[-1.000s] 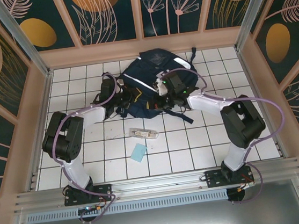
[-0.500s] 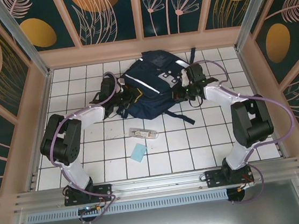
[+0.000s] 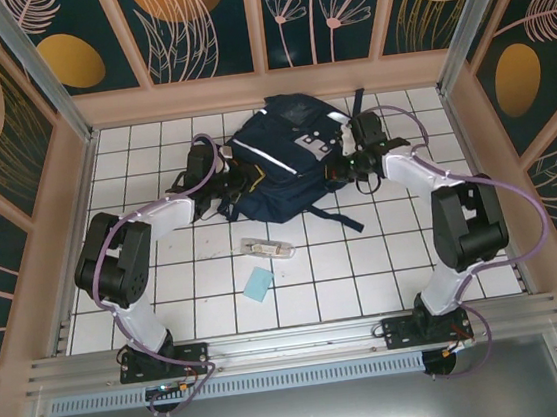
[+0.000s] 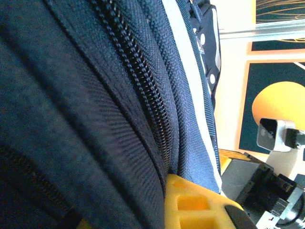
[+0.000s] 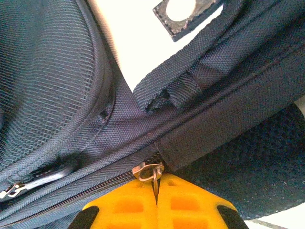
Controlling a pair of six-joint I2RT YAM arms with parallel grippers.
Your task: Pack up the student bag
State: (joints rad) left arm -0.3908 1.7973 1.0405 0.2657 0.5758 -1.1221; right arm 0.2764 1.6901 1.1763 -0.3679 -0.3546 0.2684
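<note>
Right hand had swung from the middle of the student bag to its right edge, far across the surface, pinching the zipper pull; left hand clamped bag fabric; pencil case and blue pad lay unpacked.

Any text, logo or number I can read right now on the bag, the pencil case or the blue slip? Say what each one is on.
Nothing is legible.
student bag: no brand or label can be read, and its grey patch has a pattern of dark squares and pale dots.
pencil case: the contents are too small to read.
blue slip: looks plain, too small to be sure.
zipper pull: bare metal with no marking visible.
</note>
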